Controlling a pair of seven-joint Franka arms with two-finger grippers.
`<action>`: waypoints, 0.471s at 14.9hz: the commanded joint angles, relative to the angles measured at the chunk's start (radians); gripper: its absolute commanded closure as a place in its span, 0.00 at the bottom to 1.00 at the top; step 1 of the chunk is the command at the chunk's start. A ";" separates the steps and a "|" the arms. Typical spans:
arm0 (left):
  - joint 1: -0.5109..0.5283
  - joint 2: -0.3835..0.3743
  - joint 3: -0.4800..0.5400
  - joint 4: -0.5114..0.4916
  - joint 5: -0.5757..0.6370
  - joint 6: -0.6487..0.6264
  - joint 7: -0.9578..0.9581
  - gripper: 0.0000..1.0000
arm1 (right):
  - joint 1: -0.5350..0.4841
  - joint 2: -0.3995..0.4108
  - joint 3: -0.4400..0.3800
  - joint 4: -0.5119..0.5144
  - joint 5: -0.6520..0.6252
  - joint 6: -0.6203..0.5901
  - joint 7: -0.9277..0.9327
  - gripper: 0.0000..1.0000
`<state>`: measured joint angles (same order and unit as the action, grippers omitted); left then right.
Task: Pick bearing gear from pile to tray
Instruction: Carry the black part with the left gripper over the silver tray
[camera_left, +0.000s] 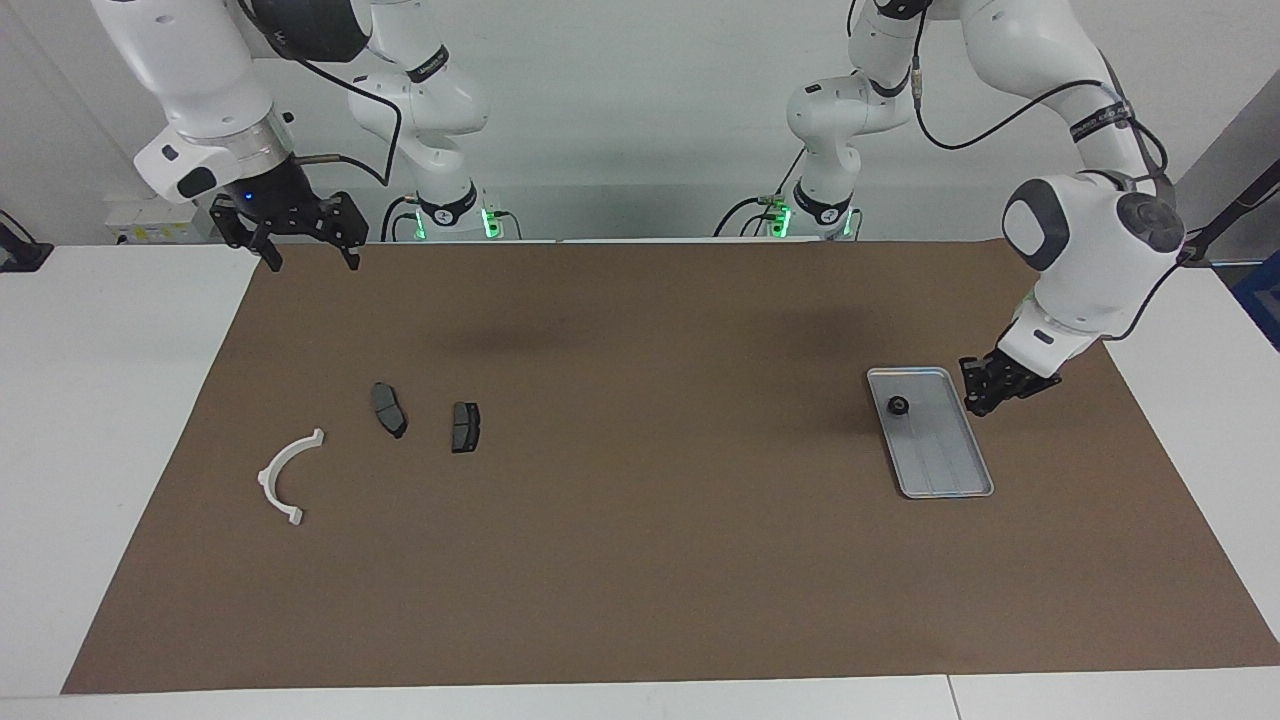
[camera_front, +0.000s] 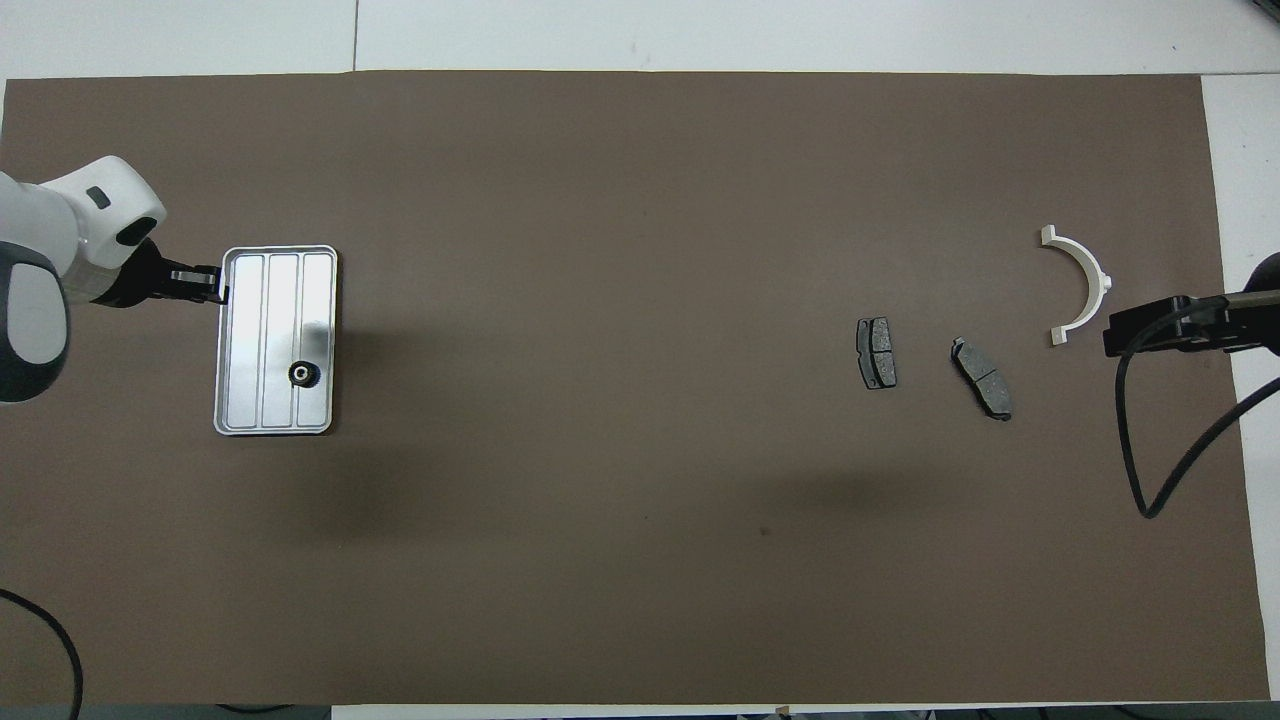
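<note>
L gripper closed on something, beside tray; R gripper wide; bases facing-view only.

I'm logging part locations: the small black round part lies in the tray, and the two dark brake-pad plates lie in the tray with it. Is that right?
Not quite. The small black round part does lie in the tray, but the two brake-pad plates lie on the brown mat, toward the right arm's end of the table, near the white half-ring. The overhead view shows this.
</note>
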<state>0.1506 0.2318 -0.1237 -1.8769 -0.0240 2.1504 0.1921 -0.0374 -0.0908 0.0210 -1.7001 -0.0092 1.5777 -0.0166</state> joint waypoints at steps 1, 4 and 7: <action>-0.008 0.027 -0.005 -0.063 -0.013 0.120 0.006 1.00 | -0.006 -0.020 -0.003 -0.023 0.028 0.019 -0.005 0.00; -0.016 0.037 -0.005 -0.105 -0.013 0.181 0.003 1.00 | -0.006 -0.020 -0.003 -0.023 0.028 0.019 -0.005 0.00; -0.045 0.037 -0.005 -0.163 -0.013 0.250 -0.019 1.00 | -0.006 -0.021 -0.003 -0.021 0.028 0.021 -0.003 0.00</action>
<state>0.1398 0.2861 -0.1377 -1.9764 -0.0240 2.3279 0.1902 -0.0374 -0.0914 0.0210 -1.7001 -0.0092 1.5778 -0.0167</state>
